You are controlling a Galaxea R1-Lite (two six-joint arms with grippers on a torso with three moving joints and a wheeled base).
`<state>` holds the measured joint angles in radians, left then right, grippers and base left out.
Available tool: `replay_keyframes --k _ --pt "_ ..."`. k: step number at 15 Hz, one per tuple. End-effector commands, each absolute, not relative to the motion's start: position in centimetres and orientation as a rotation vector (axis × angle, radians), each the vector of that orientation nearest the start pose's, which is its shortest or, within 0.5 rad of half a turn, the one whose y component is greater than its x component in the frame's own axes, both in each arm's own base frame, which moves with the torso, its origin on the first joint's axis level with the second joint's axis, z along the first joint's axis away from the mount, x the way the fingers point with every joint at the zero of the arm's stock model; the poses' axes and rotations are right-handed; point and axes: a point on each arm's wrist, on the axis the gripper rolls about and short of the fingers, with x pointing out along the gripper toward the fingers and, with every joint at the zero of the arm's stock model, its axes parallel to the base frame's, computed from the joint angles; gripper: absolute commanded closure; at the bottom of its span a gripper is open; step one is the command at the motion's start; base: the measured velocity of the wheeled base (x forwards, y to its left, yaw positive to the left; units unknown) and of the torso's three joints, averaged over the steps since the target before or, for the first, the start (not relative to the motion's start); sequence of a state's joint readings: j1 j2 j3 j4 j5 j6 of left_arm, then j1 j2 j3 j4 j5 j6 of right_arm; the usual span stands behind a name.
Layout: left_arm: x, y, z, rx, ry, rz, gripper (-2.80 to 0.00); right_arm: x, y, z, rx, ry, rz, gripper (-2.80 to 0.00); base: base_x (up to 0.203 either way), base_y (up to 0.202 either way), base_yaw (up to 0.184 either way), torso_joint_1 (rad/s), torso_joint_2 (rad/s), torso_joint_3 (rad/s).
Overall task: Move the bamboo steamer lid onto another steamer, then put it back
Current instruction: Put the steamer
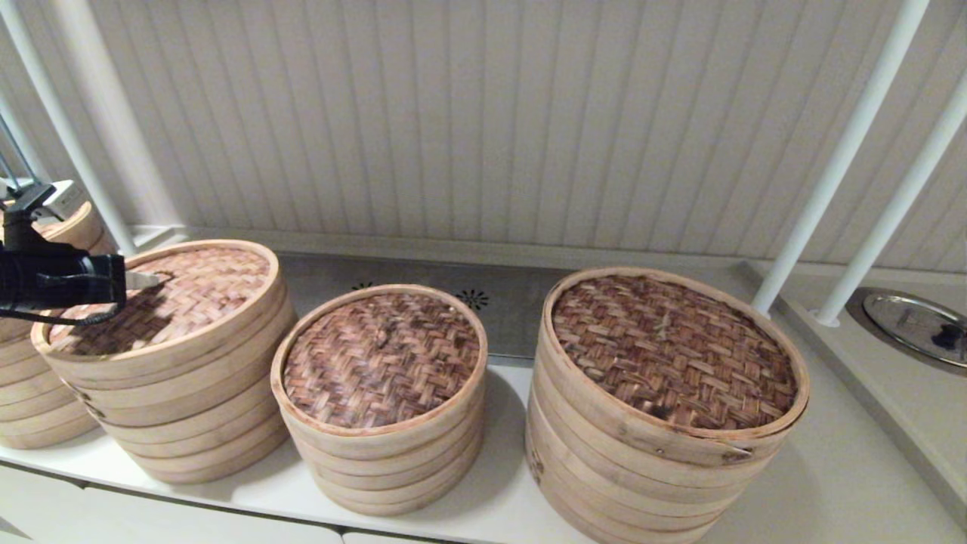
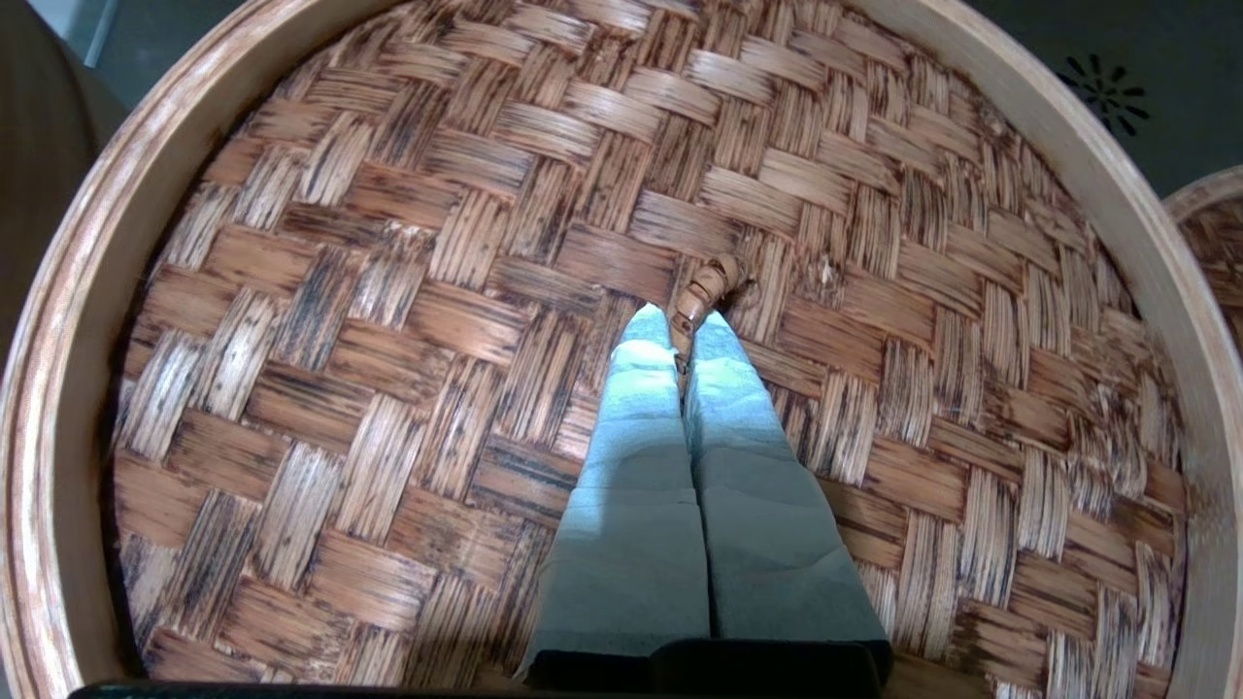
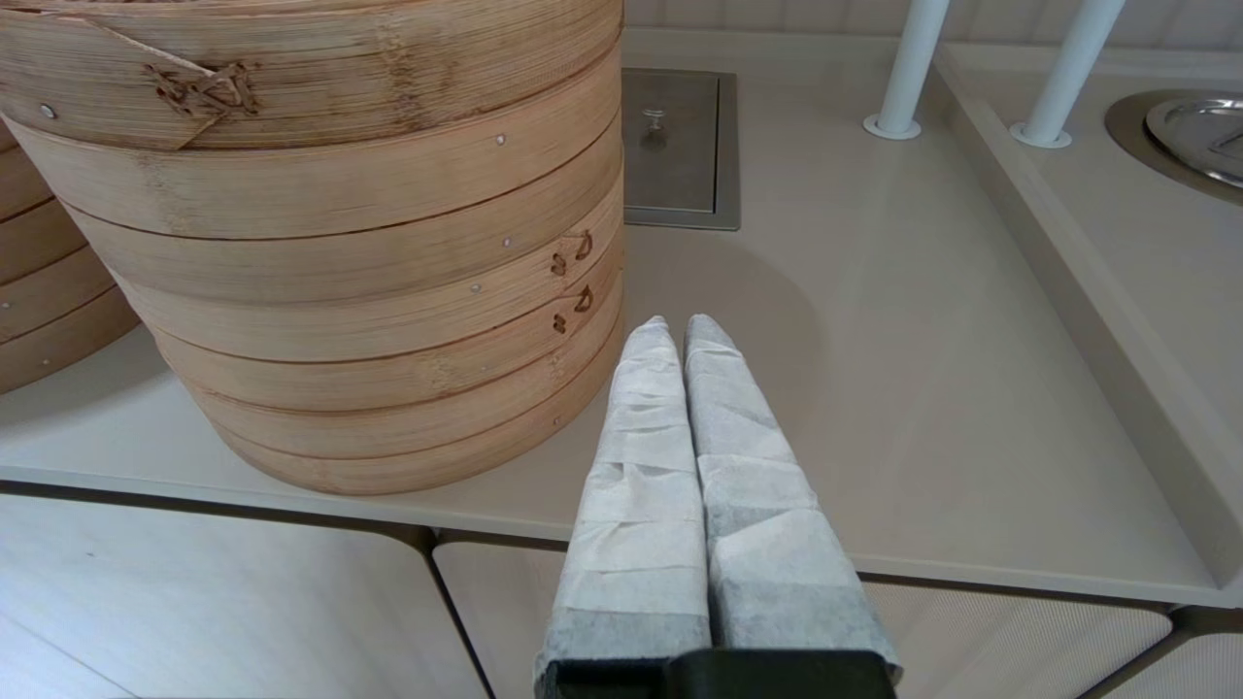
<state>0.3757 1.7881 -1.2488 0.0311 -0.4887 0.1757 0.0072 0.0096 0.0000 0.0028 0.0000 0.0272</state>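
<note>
The bamboo steamer lid [image 1: 189, 291] has a light tan woven top and a pale rim, and it lies on the left steamer stack. My left gripper [image 1: 155, 281] reaches over it from the left. In the left wrist view the left gripper [image 2: 683, 335] is shut on the lid's small loop handle [image 2: 714, 282] near the centre of the weave. The smallest steamer [image 1: 381, 363], with a dark reddish-brown top, stands just right of that stack. My right gripper [image 3: 677, 330] is shut on nothing, low beside the base of the wide steamer [image 3: 369, 291]; the head view does not show it.
The wide, tall dark-weave steamer [image 1: 672, 355] stands at the right. Another stack [image 1: 30, 400] is half hidden at the far left. White poles [image 1: 838, 159] rise at the back right near a round metal cover [image 1: 914, 325]. The counter's front edge [image 3: 291, 500] runs below the steamers.
</note>
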Motion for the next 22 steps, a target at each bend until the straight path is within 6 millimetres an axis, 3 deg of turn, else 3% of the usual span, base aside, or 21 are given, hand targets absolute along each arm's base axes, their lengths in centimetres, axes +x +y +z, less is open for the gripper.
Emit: replay_keyframes --k 1,10,11,18,22 --pt "31.7 11.3 20.9 -0.075 0.518 -0.169 0.00 -2.2 0.0 7.5 0.028 0.012 0.007 0.00 0.000 0.000 0.000 0.000 0.00 0.000" --pt "31.4 11.2 21.1 -0.077 0.517 -0.168 0.00 -2.2 0.0 7.6 0.028 0.011 0.008 0.00 0.000 0.000 0.000 0.000 0.00 0.000" --pt "31.5 11.2 21.1 -0.077 0.516 -0.170 -2.80 -2.2 0.0 7.5 0.028 0.012 0.008 0.00 0.000 0.000 0.000 0.000 0.00 0.000" --pt "30.7 10.9 22.9 -0.069 0.464 -0.175 -2.80 -2.2 0.0 7.5 0.028 0.012 0.007 0.00 0.000 0.000 0.000 0.000 0.00 0.000" --pt "27.4 9.6 27.2 -0.020 0.346 -0.163 -2.80 -2.2 0.0 7.5 0.028 0.012 0.008 0.00 0.000 0.000 0.000 0.000 0.00 0.000"
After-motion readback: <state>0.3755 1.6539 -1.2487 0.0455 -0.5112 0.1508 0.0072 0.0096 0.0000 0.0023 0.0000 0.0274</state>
